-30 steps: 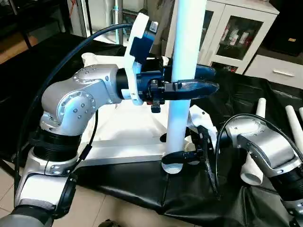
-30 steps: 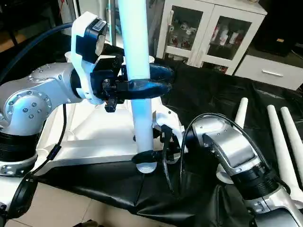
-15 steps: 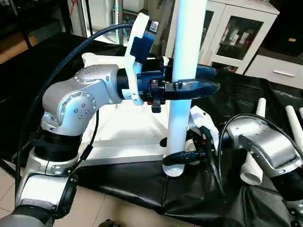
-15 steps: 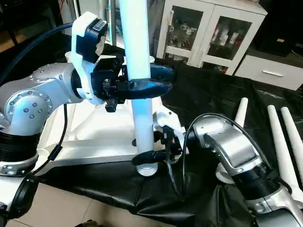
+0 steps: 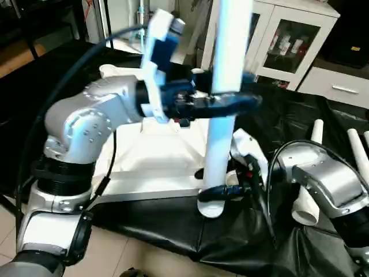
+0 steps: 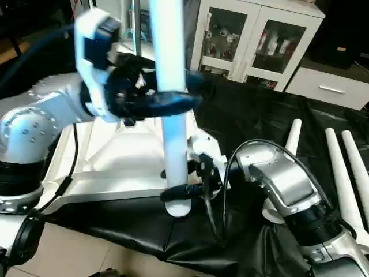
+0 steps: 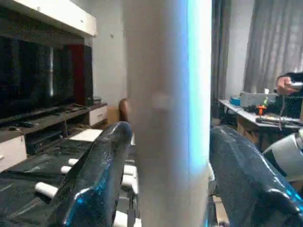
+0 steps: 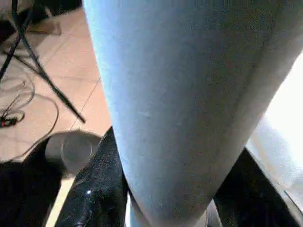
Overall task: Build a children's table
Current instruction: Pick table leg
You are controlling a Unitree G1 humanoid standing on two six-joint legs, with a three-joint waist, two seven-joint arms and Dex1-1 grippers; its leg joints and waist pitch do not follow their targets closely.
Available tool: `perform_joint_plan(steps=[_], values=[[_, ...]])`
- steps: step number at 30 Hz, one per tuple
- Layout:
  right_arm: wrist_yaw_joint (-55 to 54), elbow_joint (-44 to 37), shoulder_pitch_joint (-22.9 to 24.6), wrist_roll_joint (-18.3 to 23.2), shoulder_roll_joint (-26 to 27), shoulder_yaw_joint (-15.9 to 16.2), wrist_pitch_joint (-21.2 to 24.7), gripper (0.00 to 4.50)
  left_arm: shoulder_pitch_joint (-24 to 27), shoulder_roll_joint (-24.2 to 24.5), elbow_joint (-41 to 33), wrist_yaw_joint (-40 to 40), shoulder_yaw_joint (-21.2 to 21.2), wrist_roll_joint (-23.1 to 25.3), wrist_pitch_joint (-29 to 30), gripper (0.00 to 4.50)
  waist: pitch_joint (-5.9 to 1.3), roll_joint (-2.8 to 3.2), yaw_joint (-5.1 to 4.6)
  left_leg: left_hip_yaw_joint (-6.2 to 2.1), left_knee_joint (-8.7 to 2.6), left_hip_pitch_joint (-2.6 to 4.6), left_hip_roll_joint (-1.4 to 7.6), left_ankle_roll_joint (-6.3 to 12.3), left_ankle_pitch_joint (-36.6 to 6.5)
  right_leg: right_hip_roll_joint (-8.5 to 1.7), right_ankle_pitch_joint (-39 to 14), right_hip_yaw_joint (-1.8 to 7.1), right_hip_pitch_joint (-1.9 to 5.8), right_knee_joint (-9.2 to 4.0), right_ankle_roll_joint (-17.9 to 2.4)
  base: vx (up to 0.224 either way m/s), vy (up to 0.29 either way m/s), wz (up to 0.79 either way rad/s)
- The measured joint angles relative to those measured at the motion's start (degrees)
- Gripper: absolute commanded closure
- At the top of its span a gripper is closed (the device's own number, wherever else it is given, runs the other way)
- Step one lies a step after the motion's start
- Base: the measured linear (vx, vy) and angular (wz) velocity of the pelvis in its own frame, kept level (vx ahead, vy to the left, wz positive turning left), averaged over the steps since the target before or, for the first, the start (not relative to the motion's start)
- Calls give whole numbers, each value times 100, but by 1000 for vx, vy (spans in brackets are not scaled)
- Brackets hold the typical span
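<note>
The children's table top lies upside down on the black sheet, white and ribbed. One white tube leg stands upright at its near right corner, lower end just above the sheet. My left gripper straddles the leg high up. In the left wrist view its black fingers stand slightly off the tube on both sides, open. My right gripper is shut on the leg close to its lower end, fingers wrapped tight around it.
Three spare white legs lie on the black sheet at the right. A white cabinet with glass doors stands behind. Tiled floor lies off the sheet's front edge. My right forearm is low beside the leg.
My left gripper's fingers have spread off the leg and the left arm is swinging, blurred. My right gripper has closed tighter on the leg's lower end. The leg has stayed upright.
</note>
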Motion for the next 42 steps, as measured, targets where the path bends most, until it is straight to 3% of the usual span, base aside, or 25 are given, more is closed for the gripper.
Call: perform_joint_plan(steps=[8, 14, 17, 20, 23, 26, 30, 32, 35, 39, 42], values=[[-436, -60, 0, 374, -96, -847, 221, 265, 241, 146, 287, 398, 519, 20, -120, 79, 0, 14, 31, 0, 0, 1, 0, -2, 1, 0, 2, 0, 0, 0, -2, 0, 0, 0], [-808, -22, 15, 646, -75, -1455, 413, 265, 554, 310, 560, 873, 965, 227, -250, 73, 0, 22, 30, -3, 0, 2, 0, -6, 3, 0, 4, -3, 0, 1, -6, 0, 0, 0], [-1378, 36, 9, 889, 283, -1850, 714, 265, 696, 356, 541, 1555, 1155, 607, -338, 73, -2, 25, 24, -3, 0, 5, 0, -9, 5, 0, 5, -2, 2, 3, -8, 0, 0, 0], [-2003, 290, -28, 922, 504, -2084, 990, 266, 906, 311, 559, 2347, 1064, 1260, -529, 73, -3, 21, 29, -5, 0, 3, 0, -14, 12, 1, 8, -5, 2, 2, -9, 0, 0, 0], [-2657, 278, 53, 656, 611, -2085, 1115, 266, 1284, 152, 395, 3159, 863, 2068, -940, 73, -4, 22, 41, -7, -3, 1, 1, -15, 12, 0, 9, -7, 5, -6, -6, 0, 0, 0], [-3124, -201, 559, 394, 734, -2039, 1154, 266, 1933, -303, -89, 3818, 787, 2429, -1165, 73, -3, 21, 44, -10, -5, -17, 1, -17, 11, 0, 6, -10, 0, -17, -2, 0, 0, 0], [-3713, -779, 844, 76, 830, -1974, 1150, 266, 2377, -627, -623, 4585, 760, 2771, -1264, 73, -4, 28, 17, -17, -8, -37, 2, -16, 12, 1, 10, -15, -19, -14, 0, 0, 0, 0], [-4278, -1213, 1041, -170, 1007, -2004, 1101, 266, 2985, -554, -1087, 4852, 573, 3028, -1165, 73, -18, 48, -46, -16, -18, -37, 2, -18, 12, 2, 6, -14, -6, -17, 5, 0, 0, 0], [-4829, -1467, 1354, -509, 1219, -2053, 869, 266, 3721, -556, -1024, 4962, 169, 3516, -1428, 73, -12, 27, -86, -23, -20, -16, 3, -31, 21, 6, -15, -16, -7, -15, 47, 0, 0, 0], [-5547, -1529, 1592, -1263, 1557, -1882, 156, 266, 3901, -640, -823, 5201, -54, 4119, -2205, 73, -14, 15, -98, -23, -18, -16, 2, -37, 26, 5, -11, -11, -1, -21, 55, 0, 0, 0], [-5891, -1377, 1728, -1384, 1815, -1829, -40, 266, 3901, -841, -768, 5489, -81, 4272, -2387, 73, -23, 2, -113, -23, -18, -6, 0, -37, 26, 5, -10, -8, 11, -29, 57, 0, 0, 0]])
